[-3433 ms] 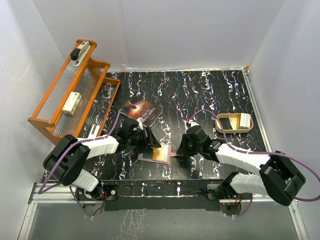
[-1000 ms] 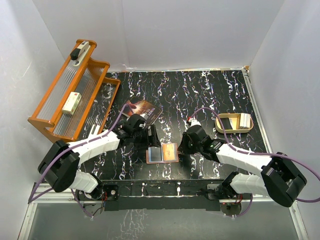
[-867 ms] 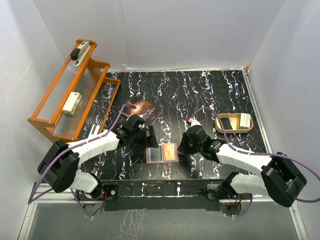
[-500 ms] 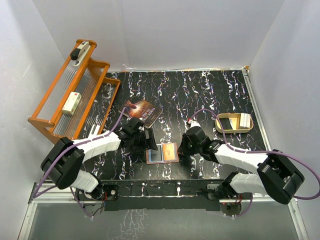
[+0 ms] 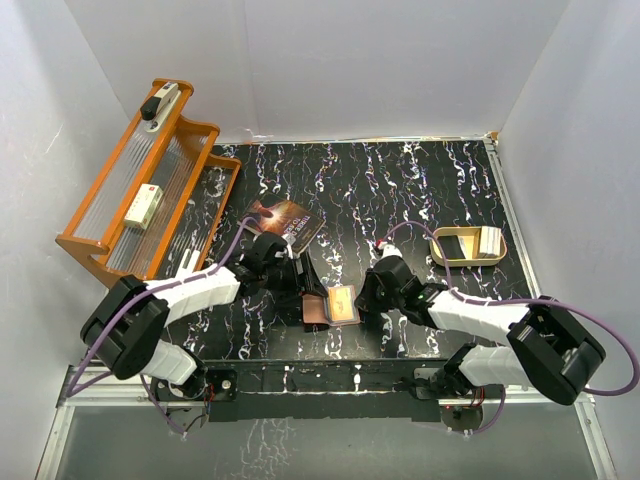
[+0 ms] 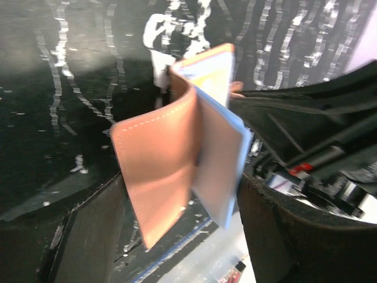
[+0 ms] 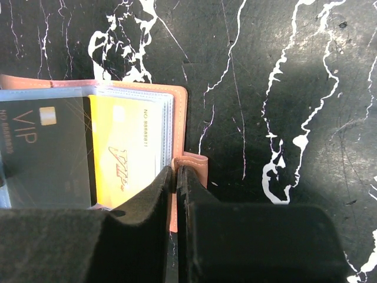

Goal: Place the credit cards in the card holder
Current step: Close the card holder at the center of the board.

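Note:
The reddish-brown card holder (image 5: 335, 305) lies between my two grippers, its left cover (image 6: 159, 159) lifted and curled up. My left gripper (image 6: 182, 194) is open, its wide jaws on either side of that raised cover and a pale blue leaf (image 6: 227, 171); it also shows in the top view (image 5: 305, 295). My right gripper (image 7: 177, 171) is shut on the holder's right edge by the snap tab (image 7: 191, 165); it also shows in the top view (image 5: 363, 300). A dark VIP card (image 7: 47, 147) and a yellow card (image 7: 123, 153) sit in clear sleeves inside.
A dark paperback book (image 5: 285, 222) lies just behind the left gripper. A beige-gold tin (image 5: 468, 245) stands at the right. An orange rack (image 5: 150, 190) fills the left side. The table's near edge is close below the holder.
The holder lay open and flat; now its left cover stands up and folds toward the right, with my left gripper moved right around it. The right gripper has kept its hold.

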Controlling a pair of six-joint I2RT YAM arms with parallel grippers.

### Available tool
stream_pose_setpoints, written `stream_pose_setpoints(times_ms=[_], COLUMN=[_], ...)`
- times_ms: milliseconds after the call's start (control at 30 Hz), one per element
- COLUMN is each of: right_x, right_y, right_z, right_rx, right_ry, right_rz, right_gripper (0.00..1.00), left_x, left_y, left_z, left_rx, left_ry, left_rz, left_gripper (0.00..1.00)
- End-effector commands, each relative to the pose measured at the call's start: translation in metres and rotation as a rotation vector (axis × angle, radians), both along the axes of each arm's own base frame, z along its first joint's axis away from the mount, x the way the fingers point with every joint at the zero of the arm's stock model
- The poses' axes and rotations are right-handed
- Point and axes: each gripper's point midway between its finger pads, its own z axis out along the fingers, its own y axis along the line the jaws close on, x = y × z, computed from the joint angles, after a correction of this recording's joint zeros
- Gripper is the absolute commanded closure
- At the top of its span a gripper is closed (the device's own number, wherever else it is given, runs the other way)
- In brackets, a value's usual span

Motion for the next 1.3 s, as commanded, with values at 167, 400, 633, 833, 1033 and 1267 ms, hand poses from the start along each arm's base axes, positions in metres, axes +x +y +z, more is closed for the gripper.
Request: stream_pose_setpoints(times_ms=[167, 400, 633, 833, 1033, 1267], right_x=[-0.008, -0.002, 0.004, 0.004, 0.005, 0.007], right_y=[0.027, 0.016, 0.009, 0.012, 0.012, 0.006], right_z=[0.002, 0.013, 0.026, 0.024, 0.024, 0.026], right_rx=[0.091, 0.051, 0.028, 0.043, 0.031, 0.004], right_ry=[-0.005, -0.043, -0.084, -0.086, -0.087, -0.096], right_rz=[0.066, 0.023, -0.004, 0.007, 0.014, -0.002], right_gripper=[1.0, 1.0, 1.0, 1.0, 1.0, 1.0], left_x=[-0.004, -0.002, 0.004, 0.004, 0.002, 0.0], left_y=[-0.04, -0.047, -0.045, -0.049, -0.059, -0.061], left_z=[0.071, 0.058, 0.038, 0.03, 0.031, 0.015], left_rx=[-0.329, -0.317, -0.23, -0.214, -0.248, -0.218], left_ry=[-0.059, -0.063, -0.071, -0.05, -0.03, 0.021], left_rz=[-0.069, -0.113, -0.137, -0.175, -0.23, -0.261], left_gripper=[0.35, 0.39, 0.58, 0.56, 0.41, 0.56])
